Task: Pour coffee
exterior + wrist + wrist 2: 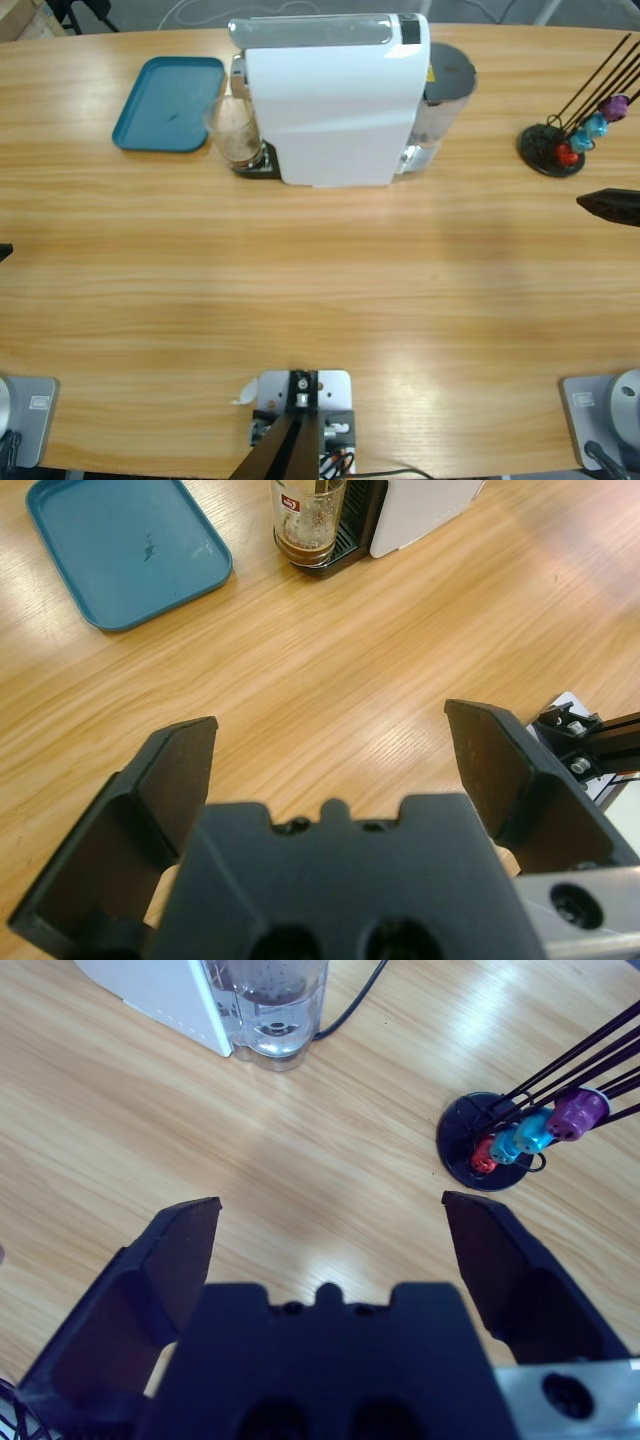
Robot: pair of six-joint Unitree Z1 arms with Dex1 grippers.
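Status: the coffee (306, 546), a shallow dark brown layer, sits in the bottom of a small clear glass cup (234, 130). The cup stands on the black drip tray at the front of the white box-shaped coffee machine (335, 100), at the far side of the long wooden worktop (320, 290). I judge that brewing is done and that all handling remains: the cup has not been lifted or grasped. A teal rectangular plastic tray (170, 103) lies empty just beside the cup, on the side away from the machine.

Left gripper (335, 760): my jaws are spread wide with nothing between them. They hover above bare worktop, well apart from the cup, and point toward it.

Right gripper (330, 1235): my jaws are likewise wide apart and hold nothing. They face the machine's clear water tank (265, 1005) and a black wire capsule stand (495, 1145) carrying coloured capsules. In the high view, only my black tips show at the side edges.
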